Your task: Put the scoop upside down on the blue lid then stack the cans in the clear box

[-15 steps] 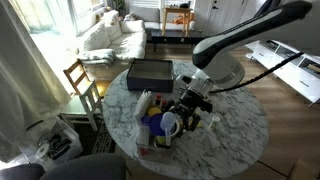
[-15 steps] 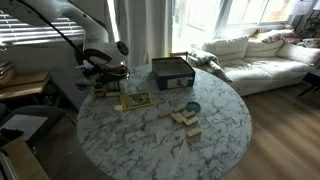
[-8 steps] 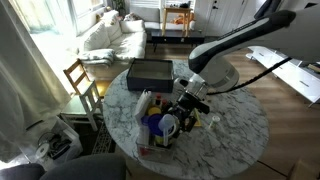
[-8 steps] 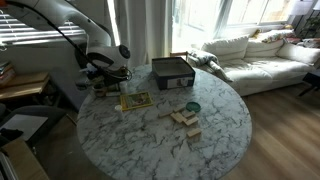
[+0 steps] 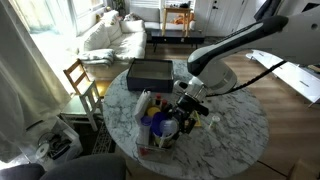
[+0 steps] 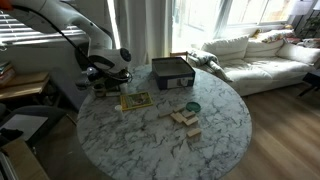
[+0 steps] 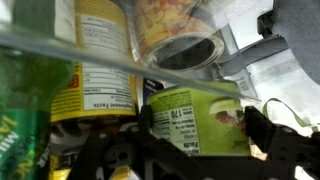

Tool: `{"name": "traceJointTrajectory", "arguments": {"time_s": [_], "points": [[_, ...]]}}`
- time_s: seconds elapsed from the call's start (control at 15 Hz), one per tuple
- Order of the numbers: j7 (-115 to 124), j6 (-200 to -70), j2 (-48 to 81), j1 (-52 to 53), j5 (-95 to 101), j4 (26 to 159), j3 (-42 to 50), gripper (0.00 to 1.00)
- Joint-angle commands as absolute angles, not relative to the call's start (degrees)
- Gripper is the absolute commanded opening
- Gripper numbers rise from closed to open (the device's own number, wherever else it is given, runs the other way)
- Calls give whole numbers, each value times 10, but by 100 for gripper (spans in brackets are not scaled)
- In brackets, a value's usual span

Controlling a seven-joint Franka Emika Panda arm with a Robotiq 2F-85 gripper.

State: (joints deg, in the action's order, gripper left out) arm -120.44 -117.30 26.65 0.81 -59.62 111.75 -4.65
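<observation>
Evidently lowering it into the clear box to let it go, the end effector [image 5: 189,115] holds a green-labelled can [image 7: 195,118] near the surface [image 5: 235,135] edge. The deep-blue lid [image 5: 158,127] sits just beside, among other cans [image 7: 100,80].

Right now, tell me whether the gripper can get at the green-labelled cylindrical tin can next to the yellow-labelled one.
Yes: in the wrist view the green-labelled can is already held between the gripper's fingers. The yellow-labelled can stands close beside it, so that side looks tight.
</observation>
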Motion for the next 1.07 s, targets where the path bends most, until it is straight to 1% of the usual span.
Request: {"name": "traceJointTrajectory", "arguments": {"time_s": [0.0,0.27,0.33,0.4,0.47,0.6,1.0], "points": [[-1215,-1171,275,3,-597,1111,-50,67],[-1215,-1171,275,3,-595,1112,-49,67],[-1215,-1171,274,3,-595,1112,-49,89],[-1214,-1170,274,3,-595,1112,-49,98],[-1215,-1169,273,2,-596,1113,-49,97],[-1216,-1168,271,1,-597,1113,-49,100],[-1215,-1165,271,0,-595,1113,-48,100]]}}
